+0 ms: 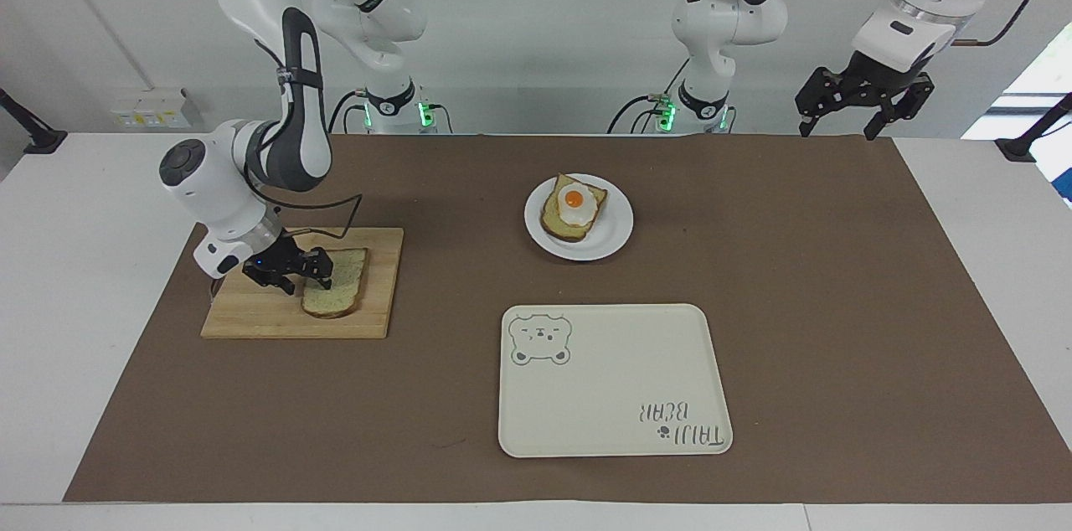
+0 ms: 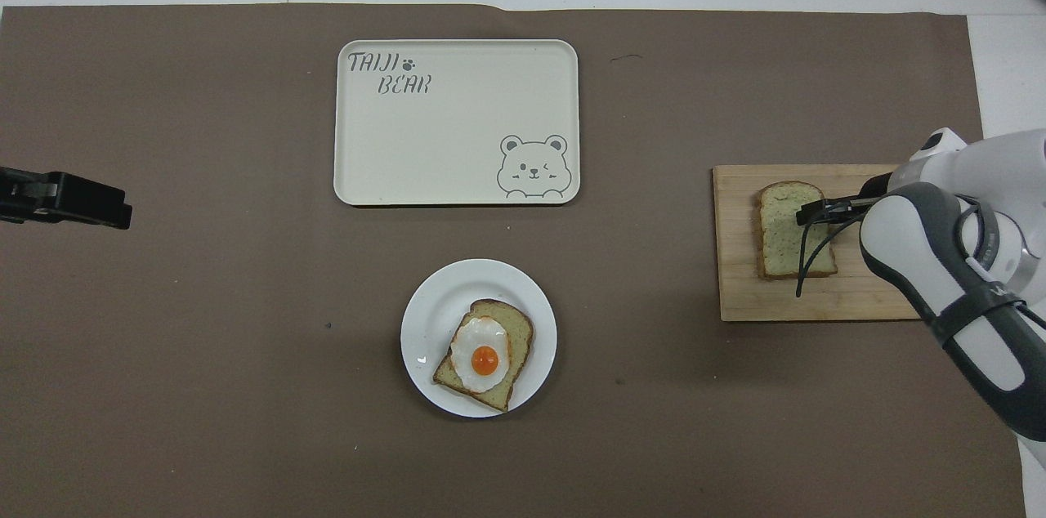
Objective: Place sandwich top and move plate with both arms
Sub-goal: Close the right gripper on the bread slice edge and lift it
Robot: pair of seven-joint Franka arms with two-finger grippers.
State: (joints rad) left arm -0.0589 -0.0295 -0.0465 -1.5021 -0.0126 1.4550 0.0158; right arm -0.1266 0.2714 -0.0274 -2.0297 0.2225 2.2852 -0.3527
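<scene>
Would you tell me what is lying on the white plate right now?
On the plate lies one bread slice topped with a fried egg. The plate beneath the slice is only partly covered.

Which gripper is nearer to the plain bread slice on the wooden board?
Right. The right gripper is down at the plain bread slice on the wooden board. The left gripper waits raised over the table's other end.

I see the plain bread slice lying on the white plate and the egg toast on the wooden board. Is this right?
No, they are swapped. The overhead view shows the plain bread slice on the wooden board, and the egg toast on the white plate.
</scene>
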